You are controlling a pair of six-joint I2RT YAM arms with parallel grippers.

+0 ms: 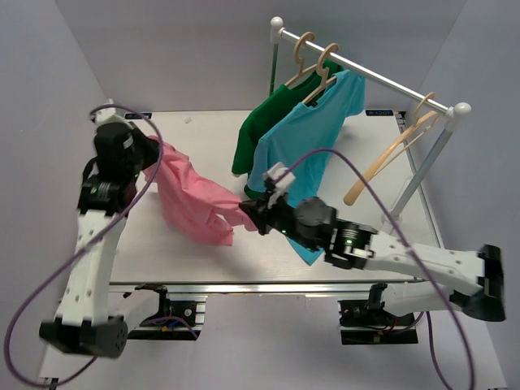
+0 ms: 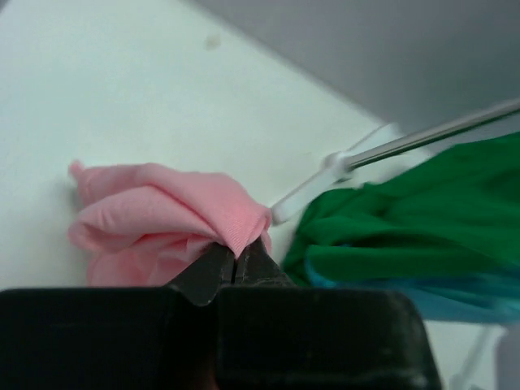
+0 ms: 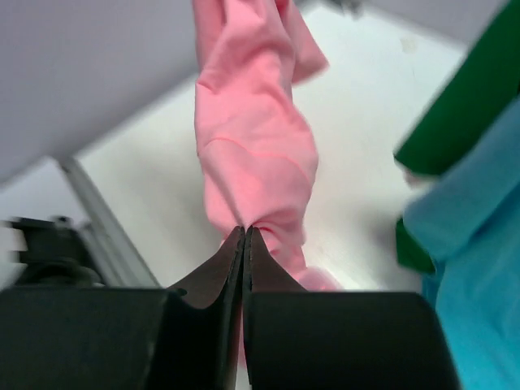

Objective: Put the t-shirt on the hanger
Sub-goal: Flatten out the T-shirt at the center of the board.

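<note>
1. The left pincer (image 1: 151, 149), at 10 o'clock, is clamped on the t-shirt (image 1: 195, 199) at its upper end.
2. The right pincer (image 1: 249, 209), near centre, is clamped on its lower end.
3. Cloth slung between them over the tabletop (image 1: 162, 252).
4. The hanger (image 1: 390, 154) hangs on the rail (image 1: 366, 69) at 2 o'clock.

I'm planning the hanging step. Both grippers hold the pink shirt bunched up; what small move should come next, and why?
Probably ease the grippers apart to spread the pink shirt. The left gripper and right gripper are each shut on it, and it hangs crumpled between them, no neck opening showing, while the bare hanger hangs at the right end of the rail.
</note>
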